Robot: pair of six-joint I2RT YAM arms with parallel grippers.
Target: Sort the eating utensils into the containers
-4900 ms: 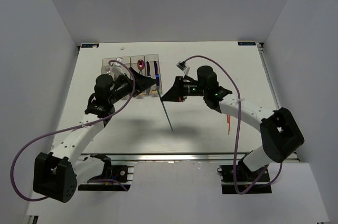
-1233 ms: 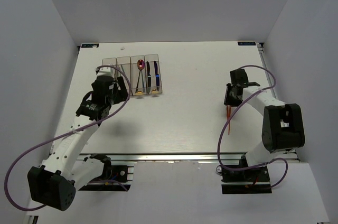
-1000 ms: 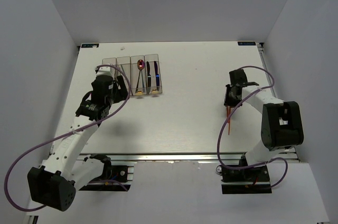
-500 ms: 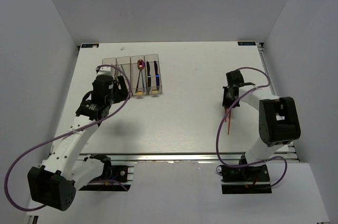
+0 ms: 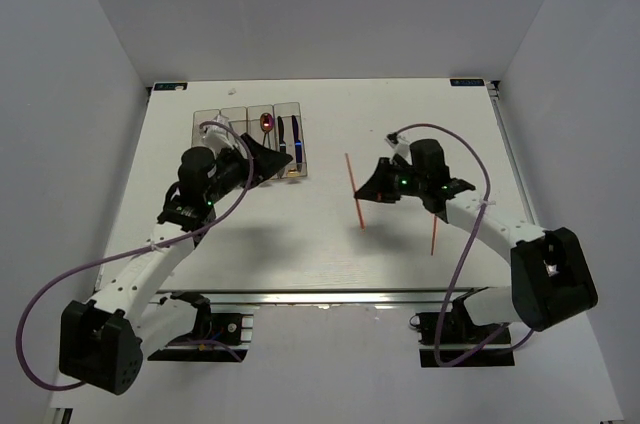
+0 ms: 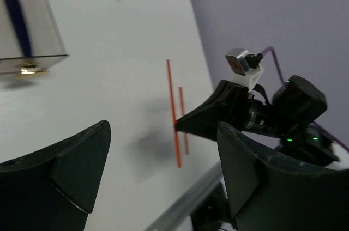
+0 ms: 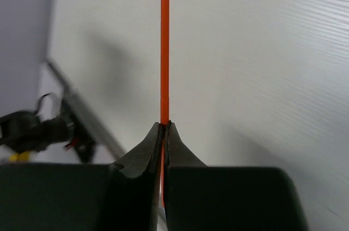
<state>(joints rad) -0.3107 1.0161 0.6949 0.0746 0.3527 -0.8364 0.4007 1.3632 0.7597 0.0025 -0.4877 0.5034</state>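
Note:
My right gripper (image 5: pixel 362 193) is shut on a thin orange chopstick (image 5: pixel 352 169) and holds it above the middle of the table; the right wrist view shows the stick (image 7: pixel 164 51) pinched between the closed tips (image 7: pixel 164 125). A second orange chopstick (image 5: pixel 434 232) lies on the table to the right. My left gripper (image 5: pixel 272 157) is open and empty over the near end of the clear bins (image 5: pixel 212 122). In the bins lie a pink-bowled spoon (image 5: pixel 266 122), a black knife (image 5: pixel 283 130) and a blue knife (image 5: pixel 298 147). The left wrist view shows both chopsticks (image 6: pixel 173 105) and the right gripper (image 6: pixel 180 126) between my open fingers (image 6: pixel 60 179).
The table's near metal edge (image 5: pixel 330 296) runs below both arms. White walls enclose the table on the left, back and right. The bins' right end with its gold tab (image 6: pixel 26 70) shows in the left wrist view.
My right gripper took up one orange chopstick from the right side and carried it left to mid-table. My left gripper swung right over the bins' near end.

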